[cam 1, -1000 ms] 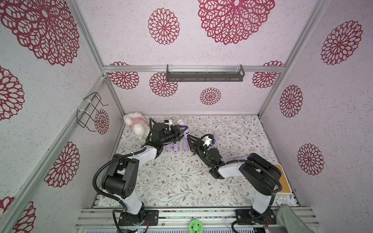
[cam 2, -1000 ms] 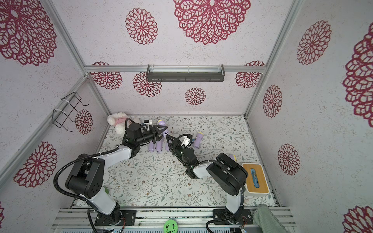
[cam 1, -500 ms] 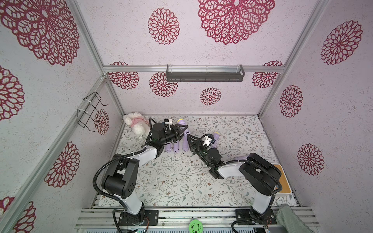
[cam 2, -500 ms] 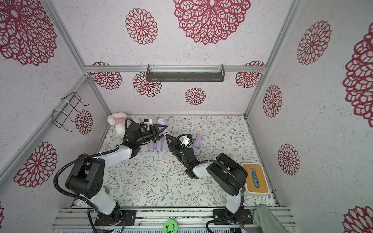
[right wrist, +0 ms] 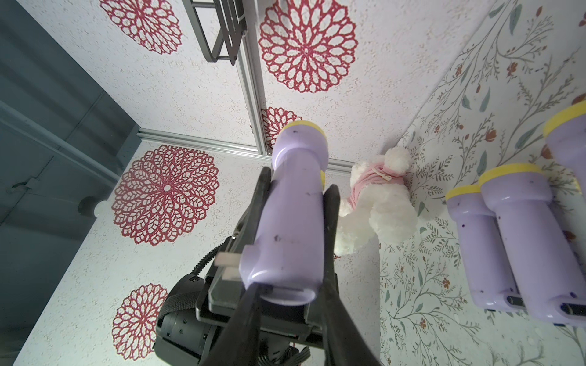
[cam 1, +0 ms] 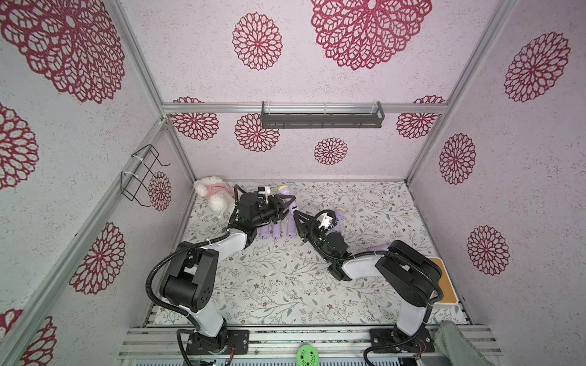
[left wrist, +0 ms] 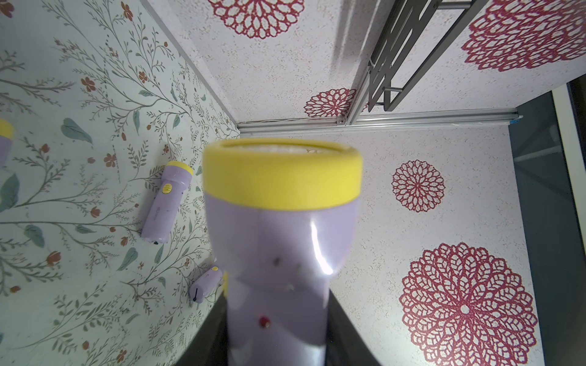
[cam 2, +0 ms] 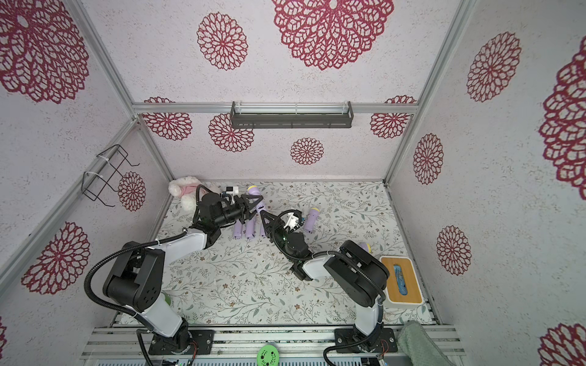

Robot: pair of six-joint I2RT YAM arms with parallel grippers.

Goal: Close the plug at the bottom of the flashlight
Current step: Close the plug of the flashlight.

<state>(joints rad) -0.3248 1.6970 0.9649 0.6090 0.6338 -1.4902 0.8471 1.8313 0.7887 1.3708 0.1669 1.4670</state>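
Note:
My left gripper (cam 1: 290, 206) (left wrist: 276, 317) is shut on the body of a purple flashlight (left wrist: 282, 240) (right wrist: 295, 206) with a yellow head, held above the table with its head toward the back wall. The plug (right wrist: 225, 260) stands folded out: its white prongs stick sideways from the bottom end. My right gripper (cam 1: 297, 217) (right wrist: 291, 285) has its jaws around that bottom end. One fingertip (right wrist: 255, 290) presses at the base beside the plug. The other finger lies along the opposite side.
Three more purple flashlights (cam 1: 276, 230) (right wrist: 523, 253) lie side by side below the held one, another (cam 1: 337, 217) lies right of my right gripper. A white plush toy (cam 1: 212, 194) sits in the back left corner. A wood-topped box (cam 2: 401, 280) stands at the right edge.
The right gripper's jaws have drawn in a little around the flashlight's bottom end. The left arm and the flashlight have held still.

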